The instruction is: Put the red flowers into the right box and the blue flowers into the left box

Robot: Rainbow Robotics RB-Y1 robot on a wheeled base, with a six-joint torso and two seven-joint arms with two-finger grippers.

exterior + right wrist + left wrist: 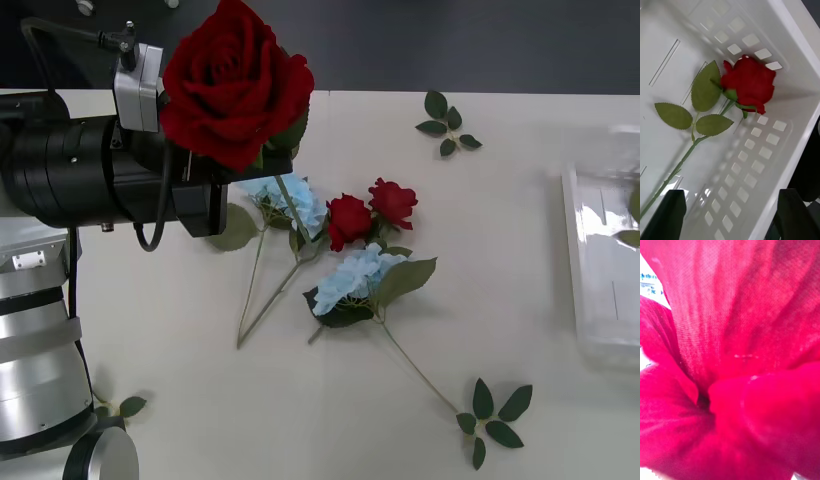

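Aloft: velvety rose above the counter

Gripped in the left hand [262, 165]: a raised red rose [235, 80], head toward 12 o'clock, thin stem trailing toward 5. Lying flat in the ribbed translucent right box [797, 48]: another rose [748, 84], long axis 1 to 7 o'clock, below the right hand [730, 213], fingers spread wide, holding nothing. Scattered mid-counter [150, 330]: two roses [368, 212], fluffy blue flowers [350, 280].
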